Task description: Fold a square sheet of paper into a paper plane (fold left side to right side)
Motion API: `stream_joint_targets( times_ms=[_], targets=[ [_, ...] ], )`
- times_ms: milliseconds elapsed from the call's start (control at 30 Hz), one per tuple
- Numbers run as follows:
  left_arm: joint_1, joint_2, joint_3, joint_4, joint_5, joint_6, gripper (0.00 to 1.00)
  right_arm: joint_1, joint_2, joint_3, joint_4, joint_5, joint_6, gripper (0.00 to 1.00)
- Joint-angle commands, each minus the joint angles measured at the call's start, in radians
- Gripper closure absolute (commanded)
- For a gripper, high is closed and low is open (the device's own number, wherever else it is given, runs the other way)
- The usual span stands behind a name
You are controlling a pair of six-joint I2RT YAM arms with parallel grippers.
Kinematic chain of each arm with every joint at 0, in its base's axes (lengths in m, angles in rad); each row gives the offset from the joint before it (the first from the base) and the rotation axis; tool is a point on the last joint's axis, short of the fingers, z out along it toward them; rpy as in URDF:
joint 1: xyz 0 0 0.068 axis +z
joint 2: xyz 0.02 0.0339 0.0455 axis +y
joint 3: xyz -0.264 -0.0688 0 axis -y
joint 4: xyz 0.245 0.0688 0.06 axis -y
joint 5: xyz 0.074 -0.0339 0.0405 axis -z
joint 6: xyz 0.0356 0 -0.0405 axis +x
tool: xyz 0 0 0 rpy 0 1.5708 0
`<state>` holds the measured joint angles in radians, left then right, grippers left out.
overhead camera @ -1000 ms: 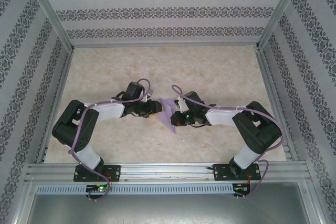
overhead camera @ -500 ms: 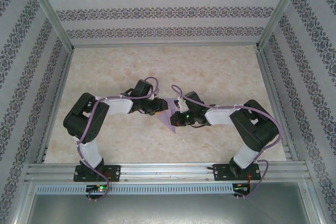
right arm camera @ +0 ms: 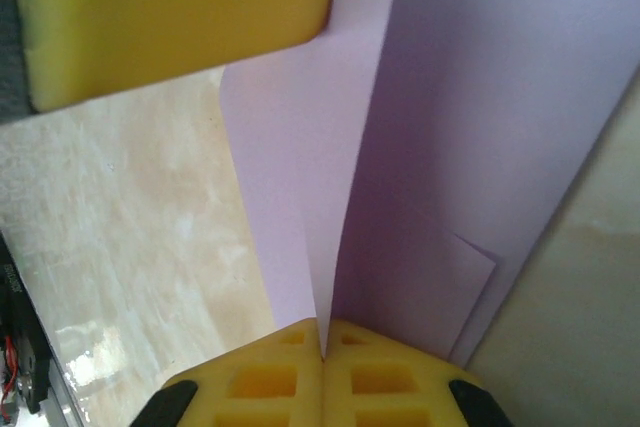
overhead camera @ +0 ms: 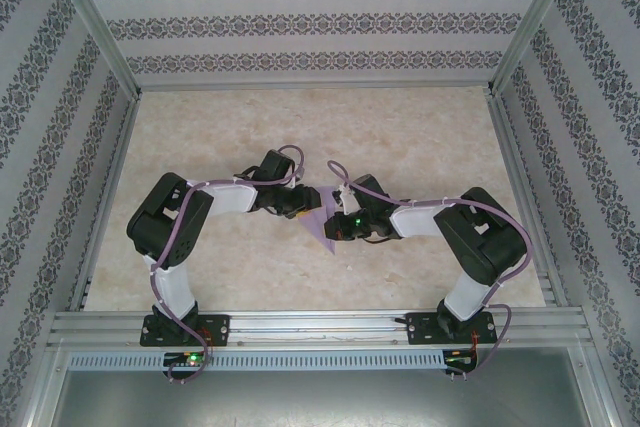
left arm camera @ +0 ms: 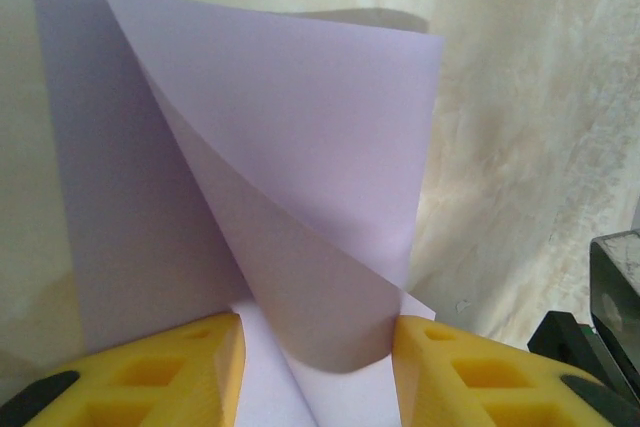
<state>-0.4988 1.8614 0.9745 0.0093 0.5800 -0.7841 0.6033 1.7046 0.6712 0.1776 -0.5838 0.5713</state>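
Note:
The lavender sheet of paper lies mid-table between both grippers, folded into a pointed shape with one flap raised. In the left wrist view the paper curls up in a loose roll whose lower bend sits between the fingers of my left gripper. Those fingers stand apart; the right one touches the curl, the left one is clear of it. My right gripper is shut on a thin upright edge of the paper. A yellow finger of the left gripper hovers just beyond it.
The marbled beige tabletop stretches open behind the grippers. Patterned walls and aluminium rails bound it on all sides. The right arm's black body sits close at the edge of the left wrist view.
The left arm has swung in toward the centre, bringing its gripper up against the paper. The right gripper has stayed in place, pinching the sheet.

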Motion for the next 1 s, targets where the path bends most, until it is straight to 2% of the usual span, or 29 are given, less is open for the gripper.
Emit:
stream_joint_targets(
  times_ms=[0, 367, 533, 967],
  targets=[
    [-0.01, 0.041, 0.008, -0.081, -0.077, 0.042, 0.56, -0.015, -0.004, -0.015, 0.013, -0.039, 0.008, 0.91],
    [-0.012, 0.041, 0.014, -0.089, -0.078, 0.046, 0.57, -0.076, -0.1, -0.015, 0.016, -0.081, 0.034, 0.68],
    [-0.013, 0.038, 0.01, -0.083, -0.076, 0.042, 0.56, -0.109, -0.066, 0.002, 0.029, -0.099, 0.063, 0.67],
    [-0.012, 0.036, 0.007, -0.081, -0.075, 0.045, 0.56, -0.088, 0.054, 0.062, 0.108, -0.133, 0.122, 0.69]
  ],
)
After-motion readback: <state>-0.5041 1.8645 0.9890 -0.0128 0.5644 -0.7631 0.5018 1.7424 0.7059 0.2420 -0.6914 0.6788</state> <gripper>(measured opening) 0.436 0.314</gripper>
